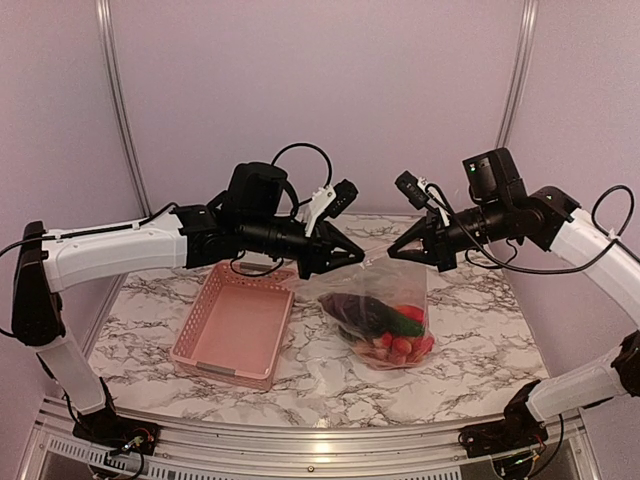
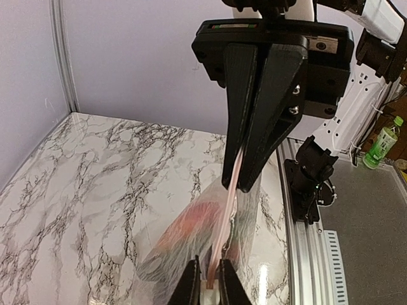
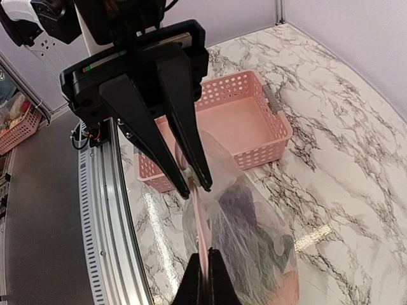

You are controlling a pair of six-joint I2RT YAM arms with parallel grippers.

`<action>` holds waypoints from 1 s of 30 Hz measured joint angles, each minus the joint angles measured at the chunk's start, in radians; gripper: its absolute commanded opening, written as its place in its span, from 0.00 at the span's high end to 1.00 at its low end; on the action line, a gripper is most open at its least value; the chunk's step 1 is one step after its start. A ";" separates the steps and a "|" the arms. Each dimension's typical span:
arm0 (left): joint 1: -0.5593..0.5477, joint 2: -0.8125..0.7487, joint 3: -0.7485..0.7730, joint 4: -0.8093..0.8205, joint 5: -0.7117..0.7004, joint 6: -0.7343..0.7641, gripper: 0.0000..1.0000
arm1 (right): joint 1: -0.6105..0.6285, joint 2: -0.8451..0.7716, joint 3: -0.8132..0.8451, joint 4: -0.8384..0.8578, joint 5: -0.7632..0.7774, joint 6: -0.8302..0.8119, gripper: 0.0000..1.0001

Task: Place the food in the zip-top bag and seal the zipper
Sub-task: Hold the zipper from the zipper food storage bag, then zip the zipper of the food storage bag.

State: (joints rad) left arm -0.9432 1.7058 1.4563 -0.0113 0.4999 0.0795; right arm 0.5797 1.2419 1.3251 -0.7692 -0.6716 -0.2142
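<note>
Sealing stage: left jaws and right jaws clamped on zipper (image 1: pixel 378 260), food (image 1: pixel 380 325) inside zip-top bag (image 1: pixel 400 285). Next, probably sliding along to press shut.

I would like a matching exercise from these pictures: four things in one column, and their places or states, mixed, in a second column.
1 pink basket
2 food
3 zipper
4 left gripper

A inside the zip-top bag
B pinched in two places
C empty, on the table
D shut partway along the zipper

Pairs: 1-C, 2-A, 3-B, 4-D
</note>
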 measured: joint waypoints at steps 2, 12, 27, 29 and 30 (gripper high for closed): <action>0.000 -0.006 -0.012 0.007 -0.002 0.001 0.91 | 0.000 -0.003 0.000 -0.002 0.001 0.000 1.00; 0.027 -0.098 -0.145 0.026 -0.008 0.011 0.91 | -0.023 -0.027 -0.011 -0.002 -0.005 0.000 1.00; 0.055 -0.214 -0.309 0.010 -0.045 0.034 0.89 | -0.035 -0.031 -0.015 -0.003 -0.005 0.000 1.00; 0.060 -0.226 -0.325 0.006 -0.051 0.037 0.89 | -0.035 -0.031 -0.015 -0.002 -0.004 0.000 1.00; 0.062 -0.232 -0.333 0.006 -0.054 0.037 0.89 | -0.035 -0.031 -0.015 -0.002 -0.004 0.000 1.00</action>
State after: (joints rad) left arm -0.8814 1.4742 1.1236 -0.0055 0.4458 0.1169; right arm 0.5446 1.2114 1.3098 -0.7715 -0.6758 -0.2138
